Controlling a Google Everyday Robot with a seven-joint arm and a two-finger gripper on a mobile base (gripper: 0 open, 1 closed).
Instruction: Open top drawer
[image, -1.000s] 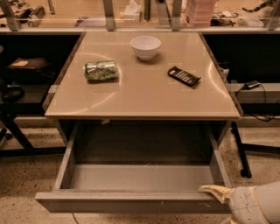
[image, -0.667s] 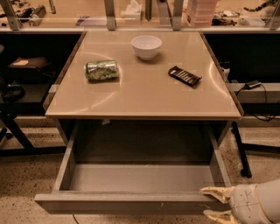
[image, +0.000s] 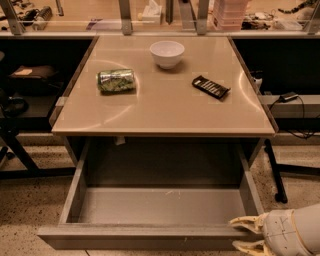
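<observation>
The top drawer (image: 150, 206) is a wide shallow grey box pulled far out from under the beige table top (image: 165, 100). Its inside is empty, with small pale scratch marks on the floor. My gripper (image: 245, 233) is at the lower right, at the right end of the drawer's front edge (image: 140, 236). One pale finger (image: 244, 222) lies over the top of the front edge and the other finger (image: 247, 246) is below it. The fingers stand apart with the front panel's edge between them.
On the table lie a green crushed can (image: 116, 80), a white bowl (image: 167, 52) and a black bar-shaped packet (image: 210, 87). A shelf with clutter runs behind the table. Black stand legs (image: 277, 170) and cables are at right, dark chair parts (image: 15, 115) at left. Speckled floor below.
The gripper has opened slightly wider at the drawer's front corner. The drawer stays pulled out; the table items have not moved.
</observation>
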